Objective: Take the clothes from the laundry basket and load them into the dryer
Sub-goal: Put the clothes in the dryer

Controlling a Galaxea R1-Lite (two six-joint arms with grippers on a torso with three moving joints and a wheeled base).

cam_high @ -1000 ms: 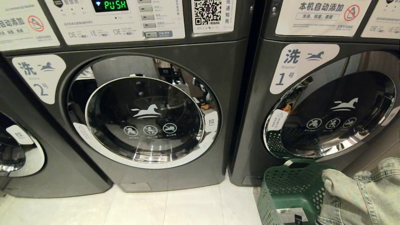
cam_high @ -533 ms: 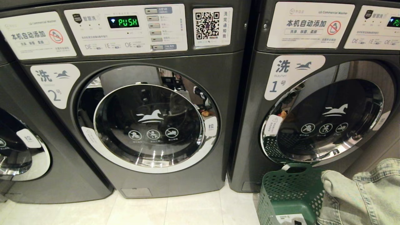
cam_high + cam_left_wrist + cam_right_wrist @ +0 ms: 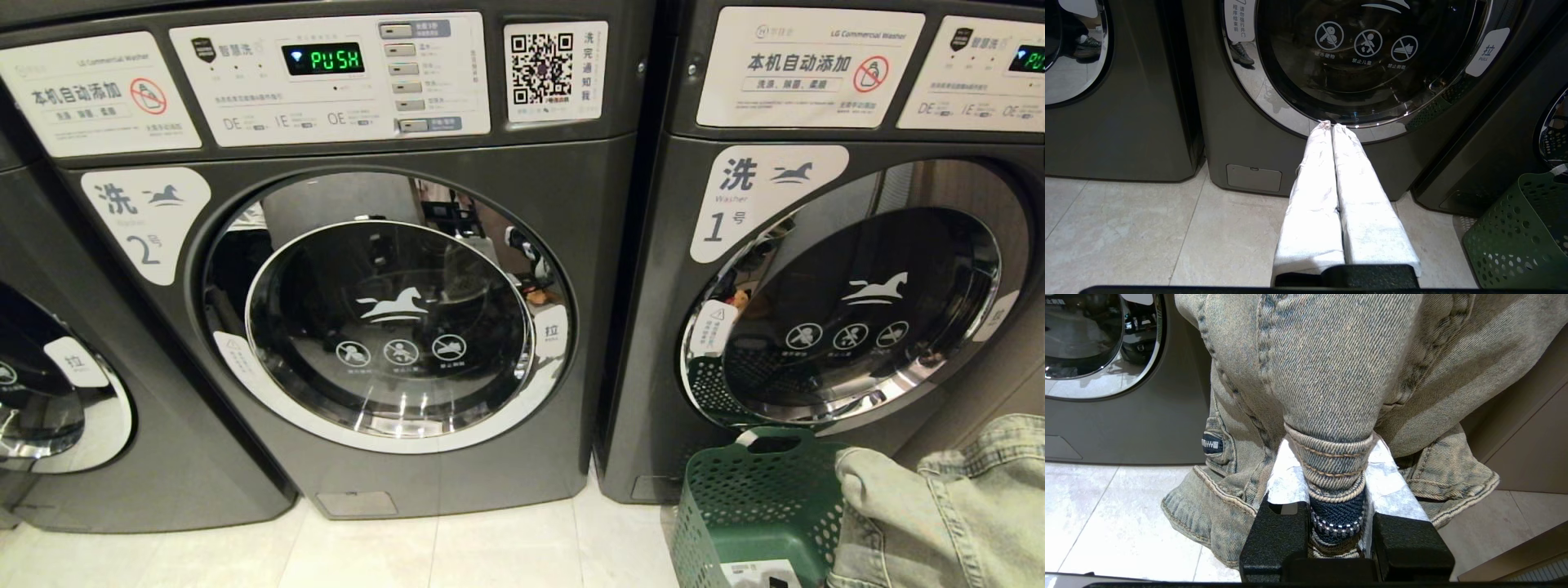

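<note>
Denim jacket (image 3: 1331,363) fills the right wrist view, its bunched collar pinched between the white-wrapped fingers (image 3: 1388,477) of the right gripper (image 3: 1336,473), which is clamped on the cloth. In the head view the same jacket (image 3: 939,506) hangs at about 4 o'clock, just to the right of the green basket (image 3: 759,506), which stands on the pale tile floor (image 3: 490,547) at 5 o'clock.

The left gripper (image 3: 1331,124) shows only in its own wrist view: its two white-wrapped fingers (image 3: 1314,196) lie pressed together with nothing between them, pointing toward the lower rim of a round door.

Farther back, at 12 o'clock, stands machine 2 (image 3: 588,245), dark grey, its door (image 3: 388,327) shut and its green display (image 3: 324,59) reading PUSH. At 2 o'clock stands machine 1 (image 3: 653,327), just behind the basket, its glass door (image 3: 857,314) also shut. A third machine (image 3: 49,392) sits at 9 o'clock, only partly seen.
</note>
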